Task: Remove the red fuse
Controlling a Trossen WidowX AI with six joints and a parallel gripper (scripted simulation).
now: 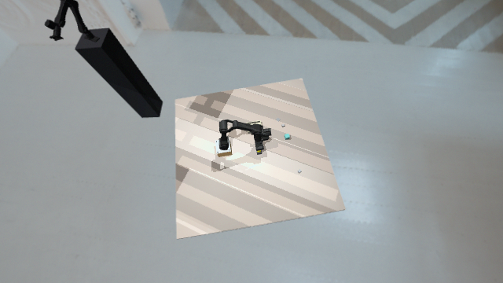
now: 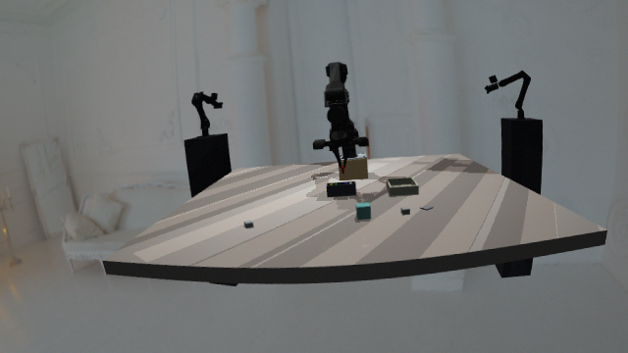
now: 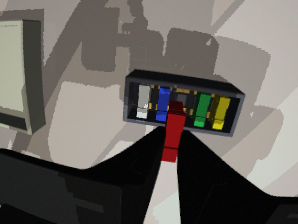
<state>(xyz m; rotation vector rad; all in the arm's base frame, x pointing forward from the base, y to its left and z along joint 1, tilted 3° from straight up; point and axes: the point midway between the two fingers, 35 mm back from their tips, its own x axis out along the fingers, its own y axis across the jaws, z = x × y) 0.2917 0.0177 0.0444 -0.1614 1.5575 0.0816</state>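
My gripper [image 2: 342, 169] [image 3: 172, 135] is shut on the red fuse [image 3: 173, 135], which hangs from the fingertips. In the exterior view, the fuse is above the black fuse block [image 2: 340, 190] [image 3: 185, 81], with a visible gap between them. The block holds a white fuse [image 3: 143, 101], a blue fuse [image 3: 163, 104], a green fuse [image 3: 202, 110] and a yellow fuse [image 3: 220, 113]; the slot between blue and green is empty. The tray [image 2: 402, 192] [image 3: 34, 75] stands beside the block, at its right in the exterior view and left in the wrist view. The arm partly hides it in the top view.
A teal cube [image 1: 287, 136] [image 2: 363, 211] stands near the block. Small grey pieces [image 1: 299, 171] [image 2: 248, 225] and a flat grey piece [image 2: 427, 208] lie on the table. The arm's base stands on a box [image 1: 224, 154] [image 2: 360, 170] behind the block. Two other arms stand on black pedestals beyond the table.
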